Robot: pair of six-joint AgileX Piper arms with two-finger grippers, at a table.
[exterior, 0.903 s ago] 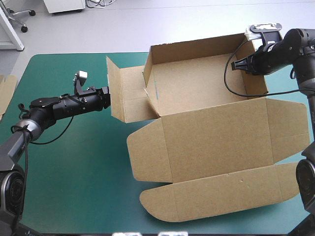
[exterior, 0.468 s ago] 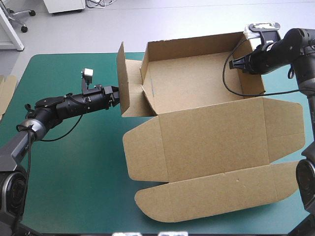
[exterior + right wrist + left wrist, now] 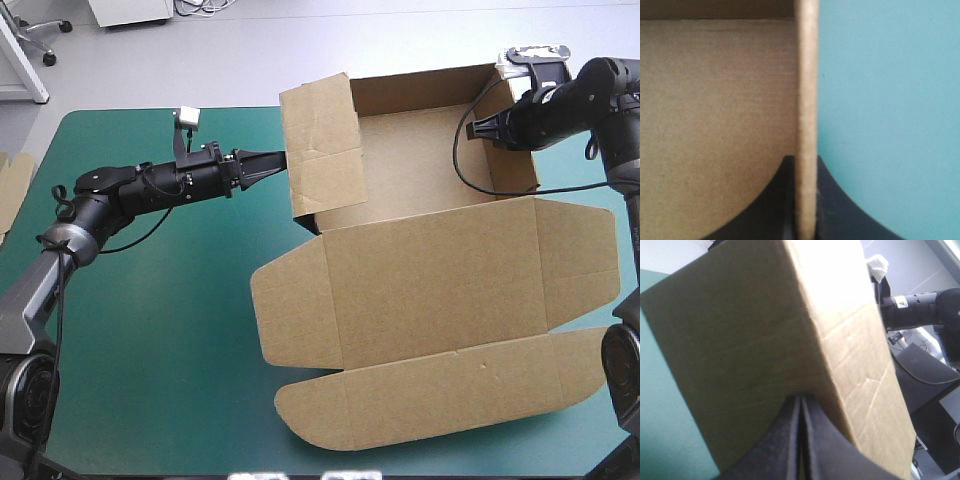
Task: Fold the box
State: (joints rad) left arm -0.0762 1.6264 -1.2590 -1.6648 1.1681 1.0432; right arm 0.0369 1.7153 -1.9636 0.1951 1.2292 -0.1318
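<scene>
The brown box [image 3: 420, 170] stands as an open tray at the back of the table, its lid [image 3: 440, 290] lying flat toward the front. My left gripper [image 3: 278, 158] is shut, its tip pressed against the outside of the raised left side flap [image 3: 320, 150]. In the left wrist view the shut gripper [image 3: 801, 402] touches that flap [image 3: 755, 340], which fills the picture. My right gripper [image 3: 478, 130] is shut on the box's right wall. The right wrist view has the wall's edge [image 3: 806, 75] running between the fingers of the gripper [image 3: 806, 165], tray inside [image 3: 715, 100] to one side.
A strip of more brown board [image 3: 12, 185] shows at the table's left edge. The lid's front flap [image 3: 430, 395] reaches close to the table's front edge. Teal-green cover [image 3: 150, 330] lies bare on the left and front left.
My left gripper has moved right toward the box, swinging the left side flap from spread outward to upright against the tray's left side. The right gripper has stayed on the right wall.
</scene>
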